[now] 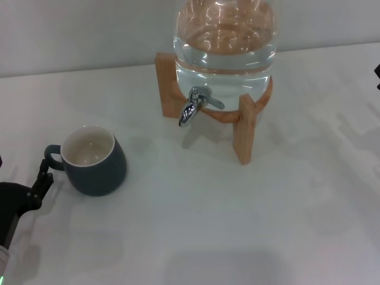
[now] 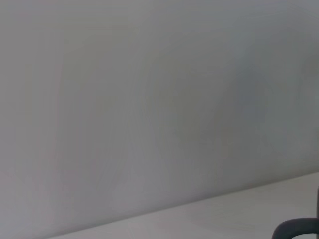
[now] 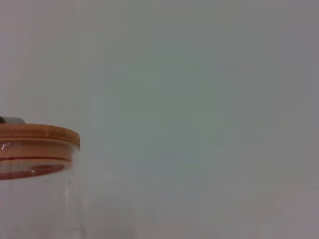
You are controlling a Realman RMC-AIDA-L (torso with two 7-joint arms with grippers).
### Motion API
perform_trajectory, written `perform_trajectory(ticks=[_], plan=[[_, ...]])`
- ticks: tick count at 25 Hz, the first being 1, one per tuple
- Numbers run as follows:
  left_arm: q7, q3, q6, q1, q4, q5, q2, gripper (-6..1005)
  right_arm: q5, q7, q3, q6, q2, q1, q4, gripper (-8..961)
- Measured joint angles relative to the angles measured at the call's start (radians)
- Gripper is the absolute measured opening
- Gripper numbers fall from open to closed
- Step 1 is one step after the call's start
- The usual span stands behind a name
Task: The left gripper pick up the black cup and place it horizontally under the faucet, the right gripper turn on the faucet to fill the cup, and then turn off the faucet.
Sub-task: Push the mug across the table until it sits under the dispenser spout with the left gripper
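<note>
The black cup (image 1: 93, 160) stands upright on the white table at the left, cream inside, with its loop handle (image 1: 52, 157) turned to the left. My left gripper (image 1: 43, 175) is low at the left edge, right beside the handle; I cannot tell if it touches it. The handle also shows in the left wrist view (image 2: 295, 228). The chrome faucet (image 1: 193, 107) points down from the clear water jar (image 1: 225, 41), well to the right of the cup. Only a dark sliver of my right gripper (image 1: 377, 70) shows at the right edge.
The jar sits on a wooden stand (image 1: 244, 133) whose legs flank the faucet. The jar's wooden lid (image 3: 37, 135) shows in the right wrist view. The white table (image 1: 196, 225) runs back to a pale wall.
</note>
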Motion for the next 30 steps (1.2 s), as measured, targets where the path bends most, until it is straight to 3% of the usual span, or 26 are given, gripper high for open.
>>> perform_trajectory(ticks=[30], plan=[[-0.011,0.007,-0.057,-0.065,-0.025,0.011,0.002,872,-0.001,0.001,0.0,-0.008,0.0,0.012,-0.002,838]])
